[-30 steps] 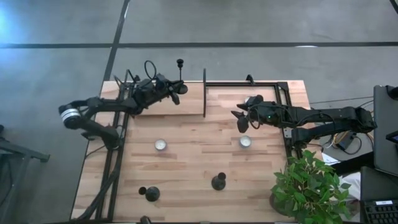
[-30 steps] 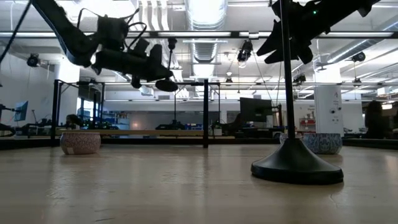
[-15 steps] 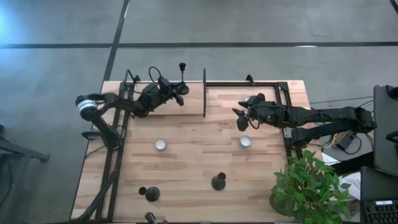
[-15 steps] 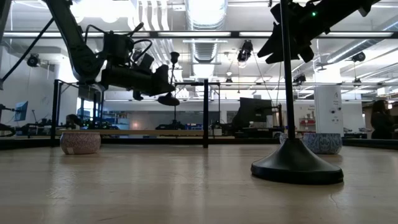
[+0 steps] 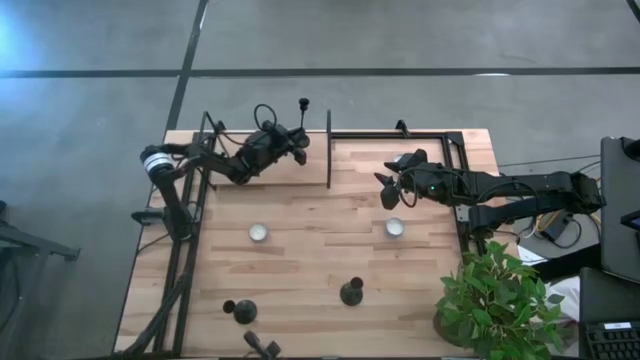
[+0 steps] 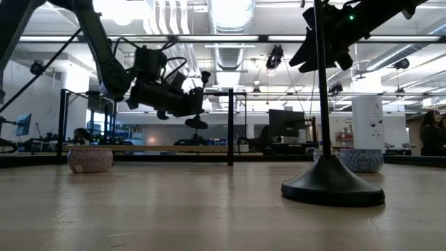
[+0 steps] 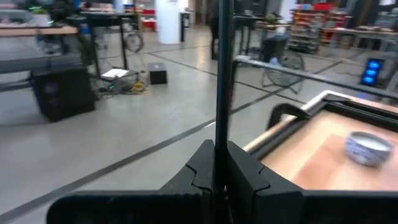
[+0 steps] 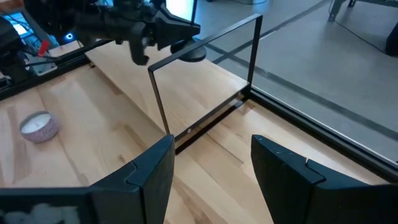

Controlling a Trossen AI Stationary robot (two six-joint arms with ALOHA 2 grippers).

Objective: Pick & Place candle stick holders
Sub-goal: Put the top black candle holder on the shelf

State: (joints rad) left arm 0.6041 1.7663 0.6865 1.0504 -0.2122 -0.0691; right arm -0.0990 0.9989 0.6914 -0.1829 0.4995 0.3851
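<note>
The left gripper (image 5: 287, 146) is pinching a black metal candle stick holder (image 5: 301, 115) aloft at the wooden table's (image 5: 320, 250) eleven o'clock edge. Two other black holders (image 5: 351, 292) (image 5: 244, 311) are standing near six o'clock. The right gripper (image 5: 388, 190), fingers spread, is hovering around two o'clock.

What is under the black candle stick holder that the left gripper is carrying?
The left gripper holds the black metal candle stick holder by its stem, clear of the light wooden table. A raised wooden shelf near the table's far edge lies below its round base; the arm covers boards beside it.
</note>
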